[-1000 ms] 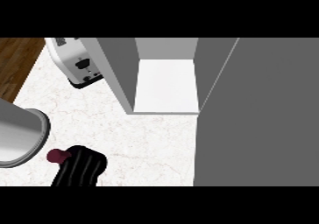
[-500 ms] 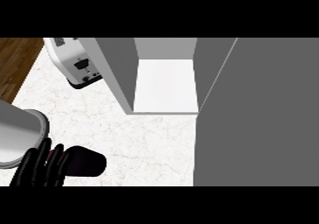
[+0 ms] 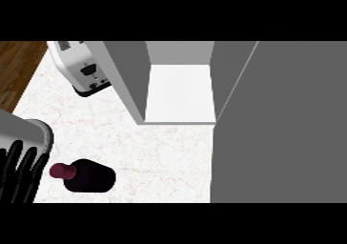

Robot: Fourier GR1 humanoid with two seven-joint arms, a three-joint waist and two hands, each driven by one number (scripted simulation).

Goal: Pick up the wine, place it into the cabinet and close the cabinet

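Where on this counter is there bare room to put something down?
The white marble counter is bare between the dark wine bottle and the open white cabinet, and the cabinet's shelf holds nothing. The lower left is crowded: the left hand sits beside the bottle. A white toaster fills the upper left.

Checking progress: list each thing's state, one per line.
Wine: standing on the counter, not held.
Cabinet: open, shelf bare.
Left hand: open, fingers straight, beside the wine.
Toaster: on the counter, left of the cabinet.
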